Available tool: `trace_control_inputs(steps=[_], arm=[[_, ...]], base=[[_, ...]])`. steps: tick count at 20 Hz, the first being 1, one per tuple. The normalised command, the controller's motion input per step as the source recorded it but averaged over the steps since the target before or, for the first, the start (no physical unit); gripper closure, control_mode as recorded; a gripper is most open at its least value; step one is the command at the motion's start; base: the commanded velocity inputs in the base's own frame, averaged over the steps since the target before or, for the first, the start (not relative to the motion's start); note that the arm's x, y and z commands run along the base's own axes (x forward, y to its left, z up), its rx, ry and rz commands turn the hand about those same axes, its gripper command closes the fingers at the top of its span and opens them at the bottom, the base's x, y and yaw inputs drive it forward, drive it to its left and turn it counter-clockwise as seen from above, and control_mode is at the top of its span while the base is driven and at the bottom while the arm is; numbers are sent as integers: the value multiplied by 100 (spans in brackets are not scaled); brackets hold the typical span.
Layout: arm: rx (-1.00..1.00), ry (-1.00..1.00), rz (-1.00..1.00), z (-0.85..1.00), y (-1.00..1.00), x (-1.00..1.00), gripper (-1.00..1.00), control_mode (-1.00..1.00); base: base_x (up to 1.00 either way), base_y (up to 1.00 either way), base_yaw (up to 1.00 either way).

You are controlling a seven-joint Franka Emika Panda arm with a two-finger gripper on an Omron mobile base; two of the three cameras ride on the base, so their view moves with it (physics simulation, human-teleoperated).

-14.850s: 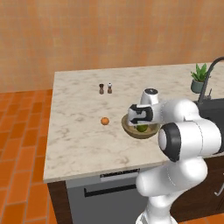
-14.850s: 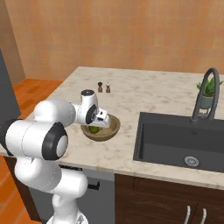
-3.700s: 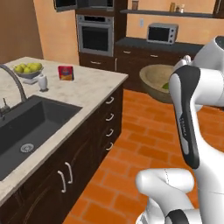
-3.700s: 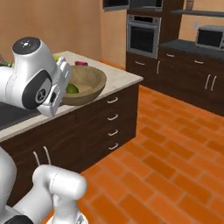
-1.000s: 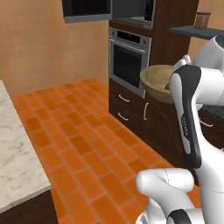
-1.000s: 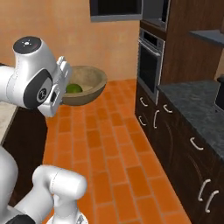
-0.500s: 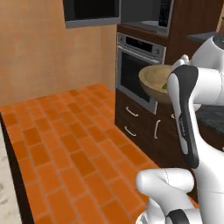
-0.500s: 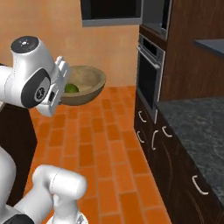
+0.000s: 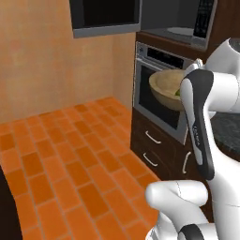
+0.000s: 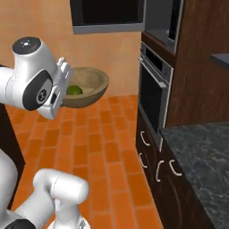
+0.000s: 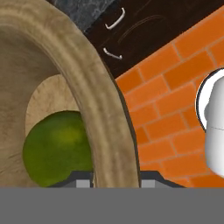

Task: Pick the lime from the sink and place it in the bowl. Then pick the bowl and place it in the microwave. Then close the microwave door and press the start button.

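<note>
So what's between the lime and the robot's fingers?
The bowl's wooden rim. In the hand view the gripper pinches that rim, with the lime just inside it on the bowl's bottom.

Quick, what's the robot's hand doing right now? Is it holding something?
Hand: closed on the rim of the wooden bowl, carrying it in the air with the lime inside.

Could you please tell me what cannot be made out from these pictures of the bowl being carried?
- Tool fingertips: in the hand view, cut off at the bottom edge; the bowl rim runs between them.
- Lime: partly hidden by the bowl's rim in the hand view, and mostly behind the robot's arm in the left base view.
- Microwave: cut off by the top edge in both base views.
- Microwave door and start button: not identifiable.
</note>
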Motion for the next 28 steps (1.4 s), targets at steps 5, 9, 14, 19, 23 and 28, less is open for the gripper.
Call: trace_control_inputs(steps=[5, 9, 14, 19, 23, 28], arm=[[0, 0, 0, 0, 0, 0, 100, 100], [0, 0, 0, 0, 0, 0, 100, 100], [0, 0, 0, 0, 0, 0, 100, 100], [0, 0, 0, 0, 0, 0, 100, 100], [0, 0, 0, 0, 0, 0, 100, 100], [0, 0, 0, 0, 0, 0, 100, 100]], base=[[100, -17, -3], [100, 0, -16], [100, -1, -20], [95, -25, -27], [91, -16, -36], [30, 4, -45]])
